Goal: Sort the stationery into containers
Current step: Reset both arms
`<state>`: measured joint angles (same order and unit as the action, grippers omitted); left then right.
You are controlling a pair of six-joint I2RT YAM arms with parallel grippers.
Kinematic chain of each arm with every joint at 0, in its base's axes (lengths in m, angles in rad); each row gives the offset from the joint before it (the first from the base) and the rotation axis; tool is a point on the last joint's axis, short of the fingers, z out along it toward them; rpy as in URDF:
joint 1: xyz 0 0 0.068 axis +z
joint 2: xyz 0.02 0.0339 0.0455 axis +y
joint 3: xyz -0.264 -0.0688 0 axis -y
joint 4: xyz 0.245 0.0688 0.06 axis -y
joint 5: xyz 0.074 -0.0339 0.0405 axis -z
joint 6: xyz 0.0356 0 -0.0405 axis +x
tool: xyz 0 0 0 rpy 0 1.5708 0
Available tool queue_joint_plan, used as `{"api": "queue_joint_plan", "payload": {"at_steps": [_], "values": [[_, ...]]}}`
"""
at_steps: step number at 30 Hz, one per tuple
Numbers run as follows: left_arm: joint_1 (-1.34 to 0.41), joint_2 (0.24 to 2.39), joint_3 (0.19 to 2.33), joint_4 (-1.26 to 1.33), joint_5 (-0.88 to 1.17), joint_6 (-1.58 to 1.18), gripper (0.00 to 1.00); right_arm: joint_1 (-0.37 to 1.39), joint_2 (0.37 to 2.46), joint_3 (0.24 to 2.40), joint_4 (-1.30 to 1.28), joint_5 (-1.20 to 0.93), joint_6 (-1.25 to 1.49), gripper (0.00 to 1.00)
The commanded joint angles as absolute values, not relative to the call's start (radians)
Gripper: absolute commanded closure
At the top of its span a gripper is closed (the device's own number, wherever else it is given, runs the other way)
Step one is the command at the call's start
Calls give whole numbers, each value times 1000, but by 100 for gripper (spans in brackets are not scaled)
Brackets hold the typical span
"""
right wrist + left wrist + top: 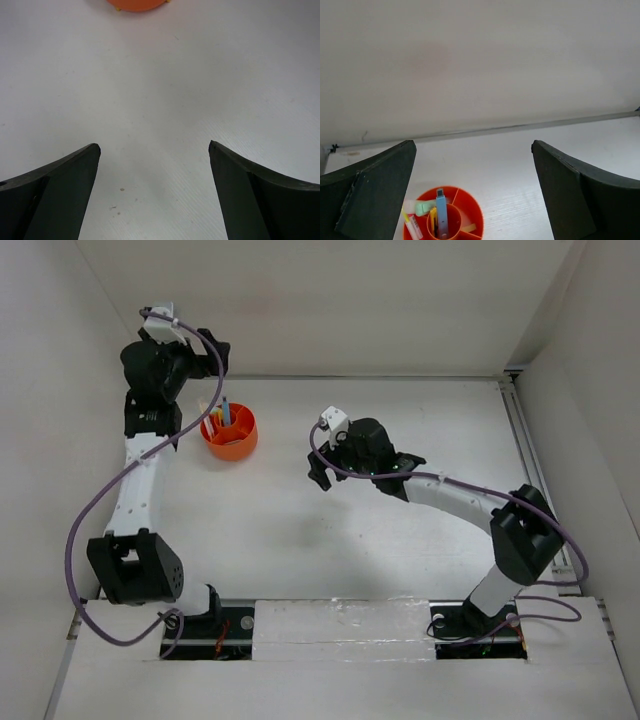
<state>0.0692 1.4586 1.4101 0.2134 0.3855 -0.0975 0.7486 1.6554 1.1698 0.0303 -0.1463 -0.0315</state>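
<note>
The round orange container (236, 442) stands at the back left of the table, seen from above in the left wrist view as the orange tub (472, 211). A blue pen (441, 212) and a yellow one (433, 219) stand in its centre cup. A pale green marker (423, 207) and a yellow-tipped pen (411, 225) lean in an outer compartment. My left gripper (208, 352) (473, 145) hovers above and behind the tub, open and holding nothing. My right gripper (322, 462) (154, 146) is open over bare table to the tub's right; the tub's edge (135, 5) shows at the top of its view.
White walls enclose the table at the back (330, 300) and on both sides. A metal rail (530, 470) runs along the right edge. Purple cables loop off both arms. A few small specks (120, 190) mark the table under the right gripper.
</note>
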Motion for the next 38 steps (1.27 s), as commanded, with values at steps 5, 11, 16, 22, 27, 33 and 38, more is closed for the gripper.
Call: {"api": "queue_joint_plan", "payload": {"at_steps": [5, 11, 16, 22, 27, 33, 38], "values": [[72, 1287, 1520, 8, 243, -251, 0, 810, 1422, 1285, -159, 228, -178, 0], [72, 1100, 1456, -225, -2, -384, 0, 841, 1253, 1405, -398, 497, -239, 0], [72, 921, 1264, -293, -69, -474, 0, 863, 1128, 1430, -534, 593, -233, 0], [72, 684, 996, -330, 5, -489, 0, 864, 993, 1420, -698, 652, -181, 0], [29, 617, 921, -417, -130, -471, 0, 864, 887, 1335, -781, 724, -115, 0], [20, 583, 896, -417, -141, -482, 0, 864, 707, 1230, -735, 733, -104, 0], [20, 611, 887, -408, -130, -482, 0, 864, 683, 1218, -724, 733, -104, 0]]}}
